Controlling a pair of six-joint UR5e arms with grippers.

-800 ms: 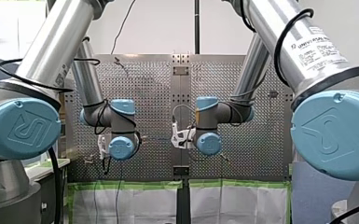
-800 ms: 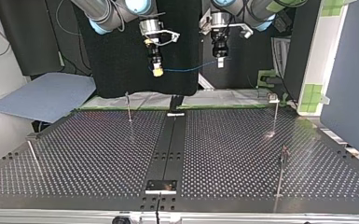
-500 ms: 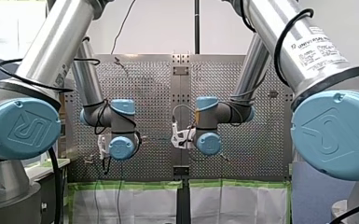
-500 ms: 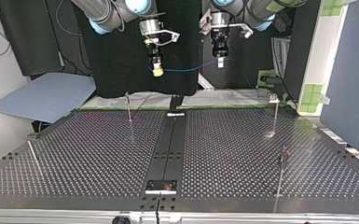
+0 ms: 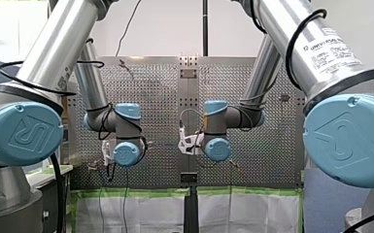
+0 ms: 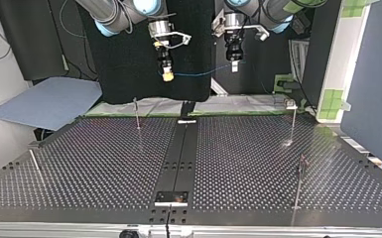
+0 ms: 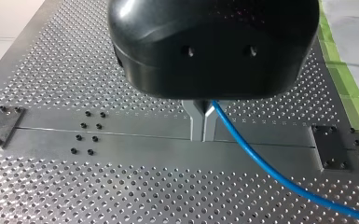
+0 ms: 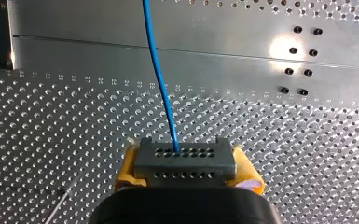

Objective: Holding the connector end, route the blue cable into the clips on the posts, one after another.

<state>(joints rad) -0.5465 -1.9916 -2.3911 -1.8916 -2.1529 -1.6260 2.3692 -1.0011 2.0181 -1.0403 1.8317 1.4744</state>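
A thin blue cable [image 6: 201, 74] hangs in a shallow sag between my two grippers, high above the perforated table [image 6: 104, 163]. My right gripper [image 8: 186, 170], with yellow pads [image 8: 127, 168], is shut on the grey connector [image 8: 185, 156] at the cable's end. From there the blue cable [image 8: 161, 79] runs straight ahead. My left gripper [image 7: 202, 133] has its metal fingers shut on the blue cable [image 7: 270, 172], which trails off to one side. In the top view my right gripper [image 6: 167, 75] is at centre-left and my left gripper [image 6: 234, 66] at centre-right.
Thin clip posts stand on the table: one at the top view's back left [image 6: 136, 113], one at the back right [image 6: 293, 121], one nearer at the right [image 6: 300, 183], and a leaning one at the left edge [image 6: 33, 163]. A dark rail [image 6: 178, 158] runs down the middle.
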